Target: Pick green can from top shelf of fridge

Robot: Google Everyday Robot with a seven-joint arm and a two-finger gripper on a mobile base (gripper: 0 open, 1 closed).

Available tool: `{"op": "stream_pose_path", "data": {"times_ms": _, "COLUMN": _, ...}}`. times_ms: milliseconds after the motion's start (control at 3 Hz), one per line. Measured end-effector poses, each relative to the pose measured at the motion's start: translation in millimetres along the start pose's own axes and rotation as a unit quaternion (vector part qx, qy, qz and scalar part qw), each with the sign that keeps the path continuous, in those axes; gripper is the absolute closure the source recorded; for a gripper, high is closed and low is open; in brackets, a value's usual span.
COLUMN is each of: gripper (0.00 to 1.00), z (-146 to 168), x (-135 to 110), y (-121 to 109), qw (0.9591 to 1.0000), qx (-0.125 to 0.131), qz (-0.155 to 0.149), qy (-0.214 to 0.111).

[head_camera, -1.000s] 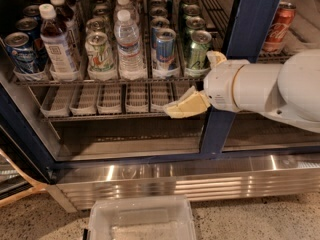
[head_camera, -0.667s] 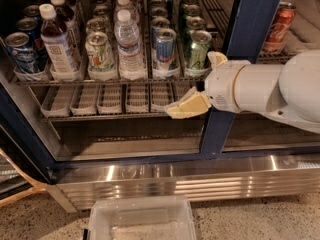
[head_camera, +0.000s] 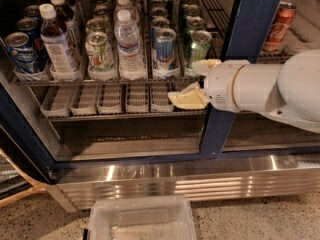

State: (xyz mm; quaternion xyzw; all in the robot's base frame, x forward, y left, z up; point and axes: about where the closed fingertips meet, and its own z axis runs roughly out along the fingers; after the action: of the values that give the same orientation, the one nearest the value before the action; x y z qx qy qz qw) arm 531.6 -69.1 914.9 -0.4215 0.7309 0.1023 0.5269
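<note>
The green can point(head_camera: 198, 48) stands upright at the front of the right-most lane on the top shelf point(head_camera: 65, 80) of the fridge point(head_camera: 250, 19). More green cans stand in line behind it. My gripper point(head_camera: 196, 81) sits just below and right of the can, at the shelf's front edge. Its cream fingers are apart: one fingertip point(head_camera: 207, 64) is beside the can's base, the other point(head_camera: 186, 98) is lower, in front of the rack below. It holds nothing. My white arm reaches in from the right, across the blue door post.
Left of the green can stand a blue-and-silver can point(head_camera: 165, 49), a water bottle point(head_camera: 129, 44), a whitish can with green logo point(head_camera: 99, 51), a dark bottle point(head_camera: 56, 44) and a blue can point(head_camera: 20, 51). A red can point(head_camera: 278, 26) is behind the right glass. A clear bin point(head_camera: 142, 219) lies on the floor.
My gripper has partly closed, the lower finger moving slightly up. The cans and bottles have not moved.
</note>
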Motion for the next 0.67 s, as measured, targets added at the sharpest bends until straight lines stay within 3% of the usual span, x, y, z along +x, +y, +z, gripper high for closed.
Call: {"op": "stream_pose_path", "data": {"times_ms": 667, "gripper": 0.31, "z": 21.9, "x": -1.3, "y": 11.6, "qw": 0.9983, "qx": 0.057, "qz": 0.011, "qy": -0.005}}
